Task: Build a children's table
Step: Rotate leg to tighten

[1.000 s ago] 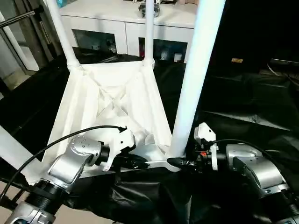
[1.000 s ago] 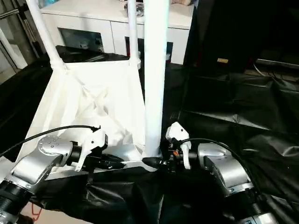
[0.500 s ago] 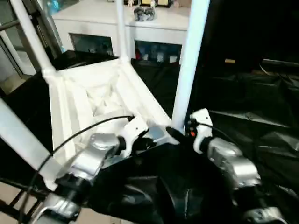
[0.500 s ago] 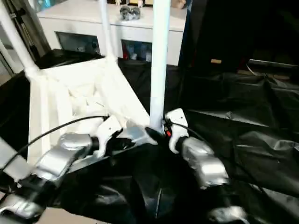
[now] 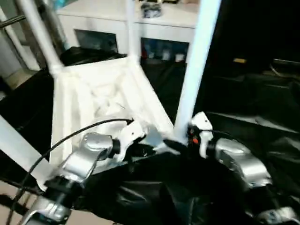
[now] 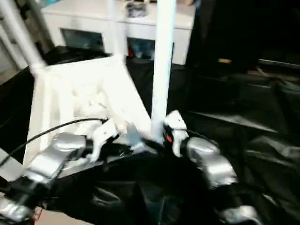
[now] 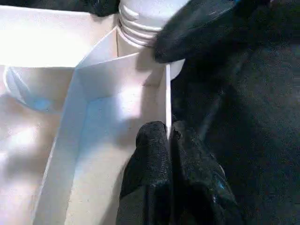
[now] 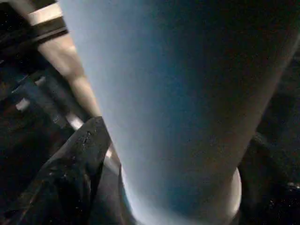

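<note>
Nearest, the left gripper (image 7: 168,140) pinches the thin rim wall of the children's table (image 5: 93,93), its black fingers closed on smooth white plastic. Just beside it, the right gripper (image 5: 174,144) straddles the base of a tubular leg (image 5: 193,70) with fingers spread. Upside down on crinkled black cloth (image 5: 253,108), the ribbed top points its legs upward. Beyond stands a white cabinet (image 5: 154,21).

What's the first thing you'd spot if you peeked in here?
A little white table top lying upside down on the black cloth, its long white legs poking up. At its near edge, the left claw pinches the thin rim, and the right claw sits at the nearest leg's foot.
</note>
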Tool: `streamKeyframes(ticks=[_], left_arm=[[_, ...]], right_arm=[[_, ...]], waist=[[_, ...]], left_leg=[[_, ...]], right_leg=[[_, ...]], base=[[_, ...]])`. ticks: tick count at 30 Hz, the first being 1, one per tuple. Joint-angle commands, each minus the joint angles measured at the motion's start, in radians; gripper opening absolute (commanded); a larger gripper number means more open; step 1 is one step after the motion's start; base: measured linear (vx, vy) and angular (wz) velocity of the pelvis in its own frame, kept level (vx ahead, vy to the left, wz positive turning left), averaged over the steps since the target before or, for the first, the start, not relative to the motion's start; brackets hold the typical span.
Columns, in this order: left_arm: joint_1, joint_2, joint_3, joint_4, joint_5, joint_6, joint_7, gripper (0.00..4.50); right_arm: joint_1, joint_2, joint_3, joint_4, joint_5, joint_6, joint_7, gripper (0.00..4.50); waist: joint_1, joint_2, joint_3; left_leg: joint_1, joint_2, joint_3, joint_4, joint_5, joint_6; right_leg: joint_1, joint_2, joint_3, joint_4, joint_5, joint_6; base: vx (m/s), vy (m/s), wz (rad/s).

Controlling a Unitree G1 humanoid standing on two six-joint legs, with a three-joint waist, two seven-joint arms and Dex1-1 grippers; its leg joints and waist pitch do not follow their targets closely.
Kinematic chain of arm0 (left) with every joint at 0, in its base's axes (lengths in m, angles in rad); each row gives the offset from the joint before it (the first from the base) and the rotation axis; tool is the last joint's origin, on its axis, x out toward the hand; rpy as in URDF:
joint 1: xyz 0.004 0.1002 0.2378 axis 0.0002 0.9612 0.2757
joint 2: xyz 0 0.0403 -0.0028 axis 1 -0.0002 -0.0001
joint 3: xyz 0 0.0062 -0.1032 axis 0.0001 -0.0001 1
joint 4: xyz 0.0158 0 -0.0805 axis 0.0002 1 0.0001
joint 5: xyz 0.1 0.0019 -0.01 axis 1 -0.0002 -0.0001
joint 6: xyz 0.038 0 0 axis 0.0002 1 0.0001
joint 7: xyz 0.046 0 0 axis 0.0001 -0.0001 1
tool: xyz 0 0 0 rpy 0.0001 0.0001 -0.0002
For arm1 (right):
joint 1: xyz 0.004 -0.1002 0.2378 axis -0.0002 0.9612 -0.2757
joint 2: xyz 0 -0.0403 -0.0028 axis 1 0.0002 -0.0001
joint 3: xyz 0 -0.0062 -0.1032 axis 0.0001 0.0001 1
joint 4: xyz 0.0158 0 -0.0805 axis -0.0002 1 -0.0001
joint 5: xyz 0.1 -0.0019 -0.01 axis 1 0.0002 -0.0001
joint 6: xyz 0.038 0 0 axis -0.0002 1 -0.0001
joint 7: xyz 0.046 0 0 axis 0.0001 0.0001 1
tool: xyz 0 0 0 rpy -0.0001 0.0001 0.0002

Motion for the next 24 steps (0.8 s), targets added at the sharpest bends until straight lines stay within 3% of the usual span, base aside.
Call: streamKeyframes(ticks=[1,2,8,15,18,20,23,24], left_arm=[[0.004,-0.013,-0.036,-0.022,-0.044,-0.026,-0.063,0.00],[0.005,0.006,-0.036,-0.024,-0.054,-0.034,-0.100,0.00],[0.004,0.033,-0.038,-0.028,-0.072,-0.041,-0.157,0.00],[0.010,0.031,-0.030,-0.028,-0.070,-0.048,-0.162,0.00],[0.011,0.011,-0.023,-0.015,-0.053,-0.042,-0.107,0.00],[0.006,-0.010,-0.017,0.000,-0.036,-0.035,-0.057,0.00],[-0.006,-0.057,-0.003,0.026,-0.016,-0.011,0.028,0.00],[-0.013,-0.075,0.001,0.036,-0.008,-0.002,0.059,0.00]], right_arm=[[0.016,-0.013,0.053,-0.025,0.012,0.018,0.081,3.81],[0.021,-0.053,0.076,-0.043,0.017,0.022,0.148,3.81],[0.018,-0.081,0.093,-0.052,0.031,0.033,0.221,3.36],[0.022,-0.076,0.097,-0.061,0.035,0.050,0.241,2.93],[0.038,-0.060,0.095,-0.062,0.035,0.056,0.210,2.74],[0.044,-0.035,0.086,-0.049,0.027,0.060,0.160,2.70],[0.037,0.028,0.055,0.013,-0.004,0.048,0.026,2.69],[0.031,0.052,0.041,0.041,-0.016,0.048,-0.031,2.69]], waist=[[0.001,-0.011,-0.049],[0.005,-0.010,-0.048],[0.016,-0.012,-0.044],[0.016,-0.015,-0.048],[0.016,-0.014,-0.047],[0.016,-0.016,-0.044],[0.011,-0.017,-0.038],[0.010,-0.016,-0.035]], left_leg=[[-0.001,0.063,-0.019,-0.063,-0.033,0.116],[-0.002,0.064,-0.019,-0.064,-0.041,0.114],[0.003,0.068,-0.018,-0.068,-0.082,0.088],[0.000,0.065,-0.019,-0.065,-0.049,0.087],[0.001,0.067,-0.019,-0.066,-0.060,0.086],[0.000,0.067,-0.020,-0.069,-0.075,0.078],[0.003,0.065,-0.021,-0.074,-0.133,0.045],[0.008,0.064,-0.020,-0.076,-0.149,0.034]], right_leg=[[0.049,-0.094,0.058,-0.057,0.023,-0.250],[0.050,-0.096,0.058,-0.058,0.005,-0.249],[0.045,-0.095,0.059,-0.065,-0.091,-0.238],[0.049,-0.096,0.059,-0.058,-0.037,-0.243],[0.047,-0.097,0.058,-0.060,-0.059,-0.241],[0.047,-0.098,0.058,-0.065,-0.094,-0.234],[0.046,-0.102,0.059,-0.082,-0.235,-0.201],[0.039,-0.100,0.060,-0.089,-0.283,-0.191]], base=[[0.000,0.000,0.00],[0.000,0.000,0.00],[0.000,0.000,0.00],[0.000,0.000,0.00],[0.000,0.000,0.00],[0.000,0.000,0.00],[0.000,0.000,0.00],[0.000,0.000,0.00]])
